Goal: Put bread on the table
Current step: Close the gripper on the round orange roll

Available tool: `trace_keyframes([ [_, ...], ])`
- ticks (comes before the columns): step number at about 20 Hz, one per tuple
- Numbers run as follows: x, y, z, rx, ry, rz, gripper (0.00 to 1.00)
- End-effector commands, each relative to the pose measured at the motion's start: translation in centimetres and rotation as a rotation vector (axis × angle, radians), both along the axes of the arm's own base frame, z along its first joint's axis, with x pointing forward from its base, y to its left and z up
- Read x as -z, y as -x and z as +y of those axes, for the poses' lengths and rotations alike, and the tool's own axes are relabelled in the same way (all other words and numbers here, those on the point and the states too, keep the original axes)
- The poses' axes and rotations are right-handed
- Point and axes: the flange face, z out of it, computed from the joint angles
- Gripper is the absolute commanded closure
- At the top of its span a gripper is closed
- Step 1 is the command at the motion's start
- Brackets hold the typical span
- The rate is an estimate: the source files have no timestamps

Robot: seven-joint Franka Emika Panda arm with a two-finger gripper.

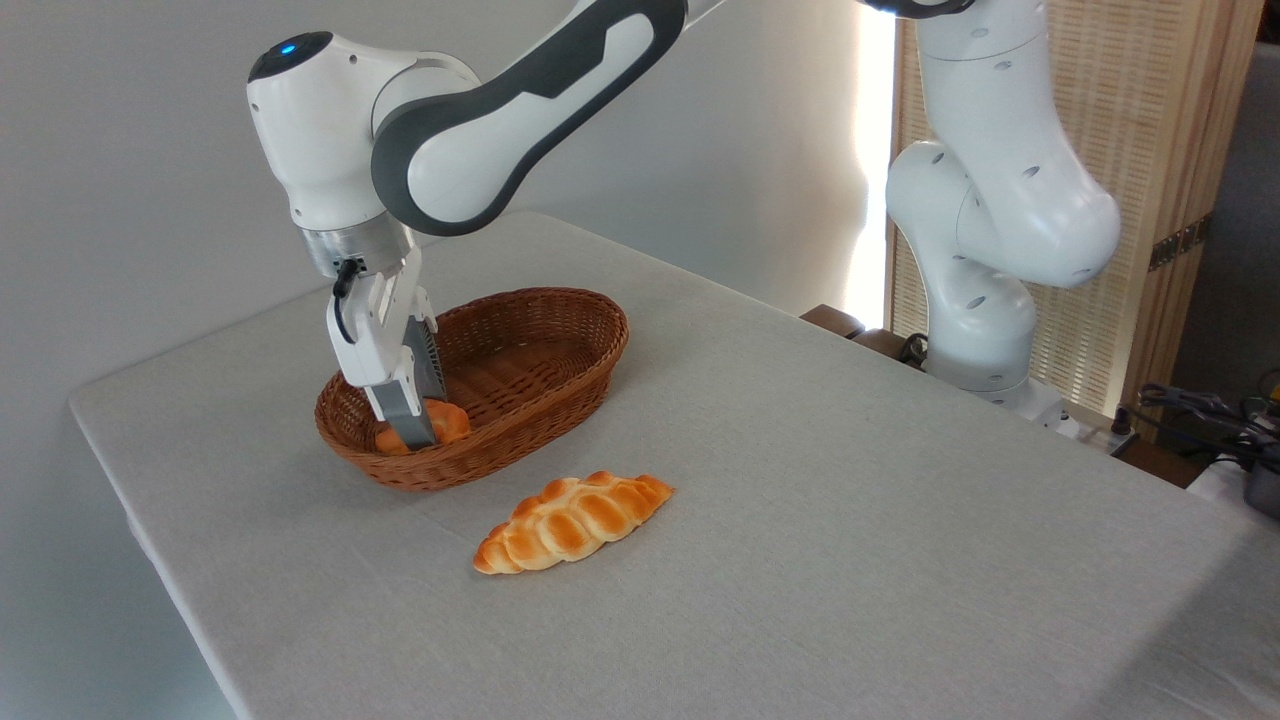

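The bread is a small orange-brown bun lying in the near left end of the brown wicker basket. My gripper reaches straight down into the basket with its fingers on either side of the bun. The grey front finger hides the bun's middle, and orange shows on both sides of it. The fingers are only starting to close around the bun, which still sits low in the basket. The light grey table spreads around the basket.
A longer golden braided loaf lies on the cloth just in front of the basket. The arm's white base stands at the table's far right edge, with cables and gear beyond it.
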Motion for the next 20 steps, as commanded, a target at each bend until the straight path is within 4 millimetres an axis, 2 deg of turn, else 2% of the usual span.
trace_keyframes([
  [1,0.8,0.2,-0.2,0.008,-0.003,0.005,0.80],
  [13,-0.5,0.4,-0.3,-0.008,0.005,0.007,0.80],
  [15,-2.1,0.5,-0.9,-0.024,0.004,0.013,0.80],
  [20,-4.3,1.4,-1.6,-0.079,-0.010,0.101,0.78],
])
